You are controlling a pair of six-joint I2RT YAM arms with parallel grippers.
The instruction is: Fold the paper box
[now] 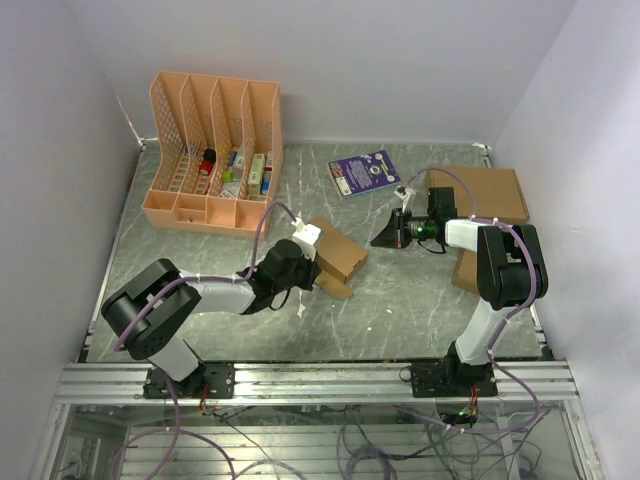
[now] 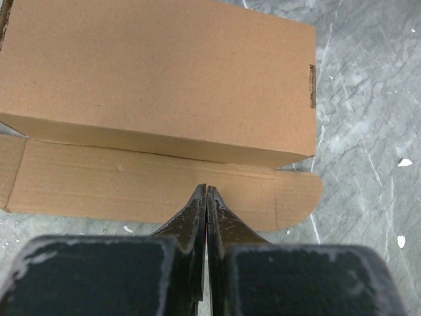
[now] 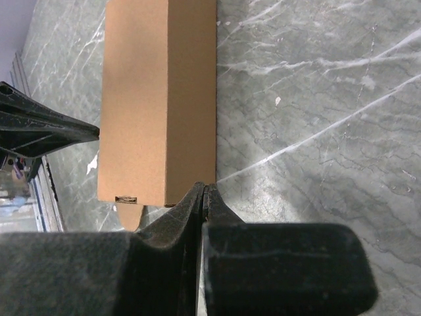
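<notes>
The paper box (image 1: 338, 253) is a slim brown carton lying on the marbled table near the middle. In the left wrist view the paper box (image 2: 158, 79) has one long flap (image 2: 131, 187) with a rounded tab lying flat on the table toward me. My left gripper (image 2: 206, 189) is shut, its tips over that flap's edge and nothing visible between them. My right gripper (image 3: 205, 189) is also shut and empty, just off the end corner of the paper box (image 3: 161, 99). From above, the left gripper (image 1: 314, 272) is at the box's near-left side and the right gripper (image 1: 386, 236) to its right.
A pink file organizer (image 1: 215, 150) with small items stands at the back left. A purple booklet (image 1: 364, 172) lies at the back centre. A large flat brown cardboard (image 1: 490, 195) lies at the back right, with another brown piece (image 1: 465, 272) beside the right arm.
</notes>
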